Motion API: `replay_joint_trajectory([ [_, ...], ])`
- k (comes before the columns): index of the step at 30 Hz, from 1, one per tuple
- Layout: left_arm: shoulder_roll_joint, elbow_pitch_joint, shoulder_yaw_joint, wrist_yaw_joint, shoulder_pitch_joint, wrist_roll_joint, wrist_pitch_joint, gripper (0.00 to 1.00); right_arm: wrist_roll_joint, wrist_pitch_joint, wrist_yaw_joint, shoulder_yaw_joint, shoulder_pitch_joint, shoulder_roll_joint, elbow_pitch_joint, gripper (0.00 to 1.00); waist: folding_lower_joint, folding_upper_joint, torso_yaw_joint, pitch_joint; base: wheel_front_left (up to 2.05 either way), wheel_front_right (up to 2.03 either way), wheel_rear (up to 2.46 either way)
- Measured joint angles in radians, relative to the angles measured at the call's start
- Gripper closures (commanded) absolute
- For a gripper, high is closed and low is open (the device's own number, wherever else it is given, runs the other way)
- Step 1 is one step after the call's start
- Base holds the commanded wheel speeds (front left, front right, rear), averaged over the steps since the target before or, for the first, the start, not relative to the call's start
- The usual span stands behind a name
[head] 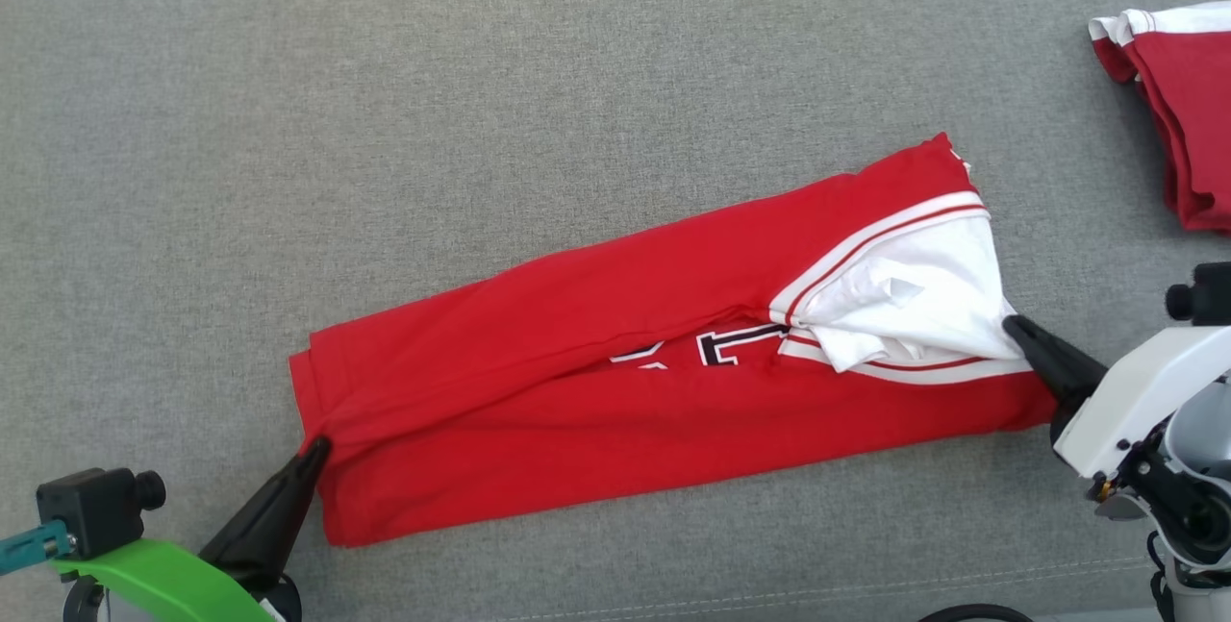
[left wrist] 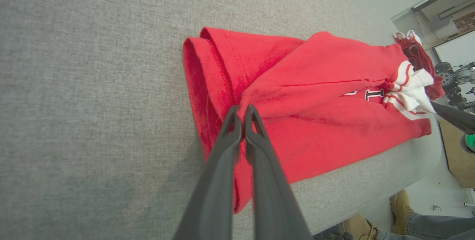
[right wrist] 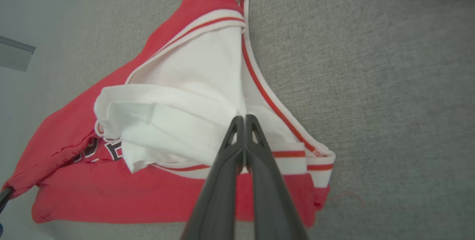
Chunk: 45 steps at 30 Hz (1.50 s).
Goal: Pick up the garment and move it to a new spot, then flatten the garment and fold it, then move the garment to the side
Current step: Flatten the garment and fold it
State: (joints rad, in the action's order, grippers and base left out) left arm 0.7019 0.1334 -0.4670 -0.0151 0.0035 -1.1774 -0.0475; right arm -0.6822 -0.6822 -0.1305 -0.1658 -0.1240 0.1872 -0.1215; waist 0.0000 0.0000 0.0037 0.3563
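The garment [head: 625,382] is a red jersey with white sleeves and striped trim, folded lengthwise into a long band that slants across the grey cloth surface [head: 481,74]. My left gripper [head: 319,447] is shut on the middle of its left end, where the top red layer [left wrist: 315,121] is drawn to a point at the fingertips [left wrist: 243,110]. At the other end my right gripper [head: 1012,324] is shut on the white sleeve [right wrist: 178,121], which is pulled taut to its tips [right wrist: 244,118]. Black lettering peeks out along the fold.
Another folded red and white garment [head: 1183,103] lies at the far right of the surface. The surface's near edge [left wrist: 371,195] runs close in front of the jersey, and a person's booted feet [left wrist: 371,225] stand beyond it. Open grey cloth stretches to the far left.
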Motion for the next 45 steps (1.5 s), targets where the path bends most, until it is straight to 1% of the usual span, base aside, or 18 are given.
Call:
replay_joint_trajectory([
  [2, 0.0, -0.028, -0.013, -0.002, -0.002, 0.007, 0.008, 0.98, 0.012, -0.002, 0.0, 0.017, 0.006, 0.002, 0.013, 1.0, 0.0, 0.0, 0.0, -0.003, 0.0, 0.0, 0.0],
  [3, 0.0, -0.046, -0.015, -0.002, -0.002, 0.011, 0.007, 0.89, 0.022, 0.002, 0.0, 0.025, 0.007, 0.007, 0.021, 0.89, 0.0, 0.0, -0.001, -0.004, 0.0, 0.0, 0.0],
  [4, -0.002, -0.062, -0.016, -0.001, -0.004, 0.012, 0.006, 0.69, 0.032, 0.008, 0.0, 0.037, 0.008, 0.016, 0.027, 0.33, 0.0, 0.0, -0.002, -0.006, 0.0, 0.0, 0.0],
  [5, -0.007, -0.076, -0.018, 0.003, -0.005, 0.02, -0.001, 0.12, 0.04, 0.013, 0.0, 0.044, 0.008, 0.022, 0.035, 0.0, 0.0, 0.0, -0.003, -0.007, 0.0, 0.0, 0.0],
  [6, -0.012, -0.088, -0.02, 0.008, -0.005, 0.029, -0.002, 0.0, 0.046, 0.015, 0.0, 0.049, 0.007, 0.026, 0.045, 0.0, 0.0, 0.0, -0.004, -0.007, 0.0, 0.0, 0.0],
  [11, -0.005, -0.126, -0.043, 0.049, -0.005, 0.079, 0.001, 0.0, 0.069, -0.016, 0.0, 0.066, 0.007, 0.086, 0.039, 0.0, 0.0, 0.0, -0.006, -0.014, 0.0, 0.0, 0.0],
  [13, 0.004, -0.126, -0.029, 0.093, 0.0, 0.109, -0.027, 0.0, 0.057, -0.045, 0.0, 0.055, 0.004, 0.106, 0.004, 0.0, 0.0, 0.0, -0.008, -0.016, 0.0, 0.0, 0.0],
  [17, -0.005, -0.099, 0.074, 0.225, 0.018, 0.16, -0.17, 0.0, 0.052, -0.104, 0.0, 0.013, -0.042, 0.123, -0.048, 0.0, 0.0, 0.0, -0.009, -0.018, 0.0, 0.0, 0.0],
  [19, -0.027, -0.07, 0.11, 0.262, 0.029, 0.202, -0.2, 0.0, 0.054, -0.139, 0.0, 0.013, -0.063, 0.127, -0.044, 0.0, 0.0, 0.0, -0.004, -0.018, 0.0, 0.0, 0.0],
  [21, -0.056, -0.049, 0.138, 0.277, 0.033, 0.246, -0.21, 0.0, 0.07, -0.166, 0.0, 0.019, -0.087, 0.127, -0.028, 0.0, 0.0, 0.0, 0.004, -0.017, 0.0, 0.0, 0.0],
  [23, -0.1, -0.037, 0.17, 0.278, 0.035, 0.332, -0.212, 0.0, 0.091, -0.181, 0.0, 0.035, -0.138, 0.115, 0.031, 0.0, 0.0, 0.0, 0.02, -0.014, 0.0, 0.0, 0.0],
  [26, -0.174, -0.027, 0.206, 0.25, 0.03, 0.411, -0.214, 0.0, 0.125, -0.184, 0.0, 0.059, -0.175, 0.101, 0.11, 0.0, 0.0, 0.0, 0.039, -0.012, 0.0, 0.0, 0.0],
  [27, -0.174, -0.027, 0.206, 0.25, 0.03, 0.411, -0.214, 0.0, 0.125, -0.184, 0.0, 0.059, -0.175, 0.101, 0.11, 0.0, 0.0, 0.0, 0.039, -0.012, 0.0, 0.0, 0.0],
  [35, -0.322, -0.086, 0.253, 0.114, 0.024, 0.536, -0.214, 0.0, 0.15, -0.185, 0.0, 0.105, -0.219, 0.112, 0.293, 0.0, 0.0, 0.0, 0.097, -0.02, 0.0, 0.0, 0.0],
  [36, -0.335, -0.101, 0.259, 0.099, 0.024, 0.551, -0.215, 0.0, 0.132, -0.197, 0.001, 0.105, -0.222, 0.112, 0.306, 0.22, 0.0, 0.0, 0.103, -0.023, 0.0, 0.0, 0.0],
  [37, -0.35, -0.115, 0.267, 0.083, 0.024, 0.56, -0.215, 0.0, 0.112, -0.204, 0.002, 0.108, -0.225, 0.112, 0.314, 1.0, 0.0, 0.0, 0.107, -0.028, 0.0, 0.0, 0.0],
  [41, -0.398, -0.167, 0.3, 0.03, 0.024, 0.596, -0.215, 0.0, 0.04, -0.215, 0.001, 0.109, -0.226, 0.1, 0.335, 1.0, 0.0, 0.0, 0.117, -0.054, 0.0, 0.0, 0.0],
  [45, -0.439, -0.219, 0.324, -0.013, 0.027, 0.627, -0.215, 0.0, 0.0, -0.232, 0.0, 0.071, -0.225, 0.123, 0.35, 1.0, 0.0, 0.0, 0.118, -0.083, 0.0, 0.0, 0.0],
])
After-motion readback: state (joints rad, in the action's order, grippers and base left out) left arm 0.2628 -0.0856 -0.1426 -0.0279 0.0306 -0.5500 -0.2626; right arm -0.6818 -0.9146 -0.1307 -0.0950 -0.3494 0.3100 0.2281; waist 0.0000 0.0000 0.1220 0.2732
